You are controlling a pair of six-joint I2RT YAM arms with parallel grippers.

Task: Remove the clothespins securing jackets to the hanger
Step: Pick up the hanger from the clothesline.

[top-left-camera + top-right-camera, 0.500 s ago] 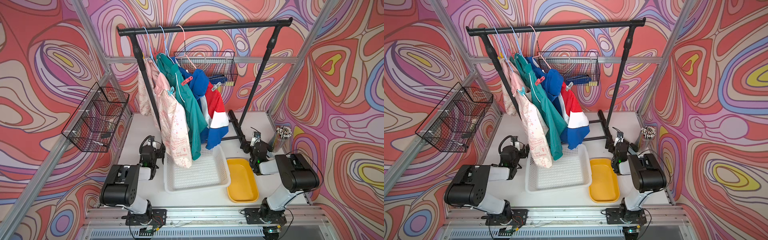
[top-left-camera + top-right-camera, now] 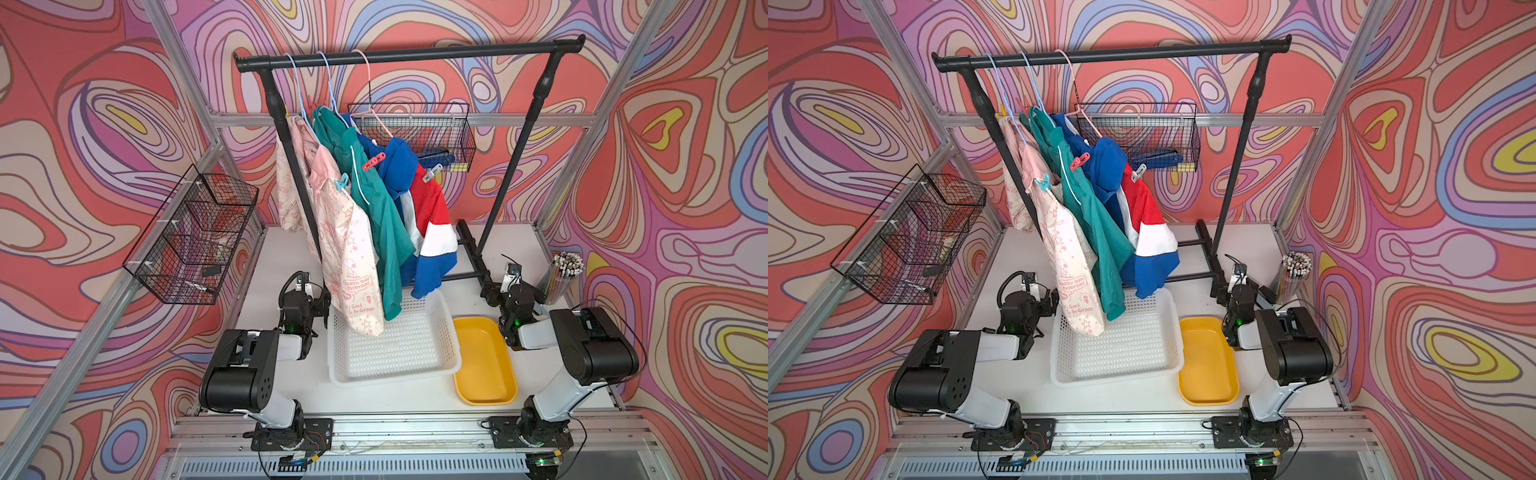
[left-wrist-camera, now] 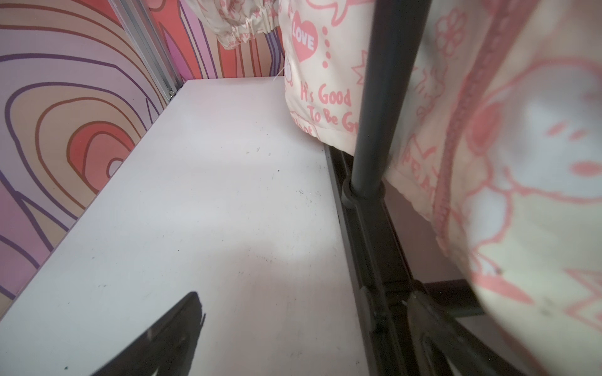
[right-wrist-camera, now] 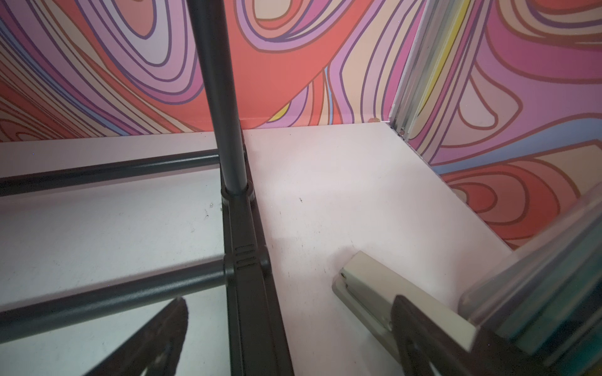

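Note:
Three jackets hang from hangers on the black rail [image 2: 415,52]: a pale pink printed one [image 2: 347,249], a teal-green one [image 2: 376,203] and a blue-red-white one [image 2: 432,216]. Clothespins show on them: teal-blue [image 2: 341,183], coral-red [image 2: 373,161] and grey [image 2: 432,172], with a red one [image 2: 314,104] and an orange one [image 2: 286,111] higher up. My left gripper [image 2: 322,297] is open, low by the rack's left post, with the pink jacket's hem beside it. My right gripper [image 4: 286,338] is open and empty, its fingers either side of the rack's right foot [image 4: 242,260].
A white perforated basket [image 2: 415,374] and a yellow tray [image 2: 484,365] lie between the arms. Wire baskets hang on the left wall [image 2: 195,237] and the back wall [image 2: 415,137]. A pencil cup [image 2: 563,276] and a beige stapler [image 4: 374,293] stand near the right gripper.

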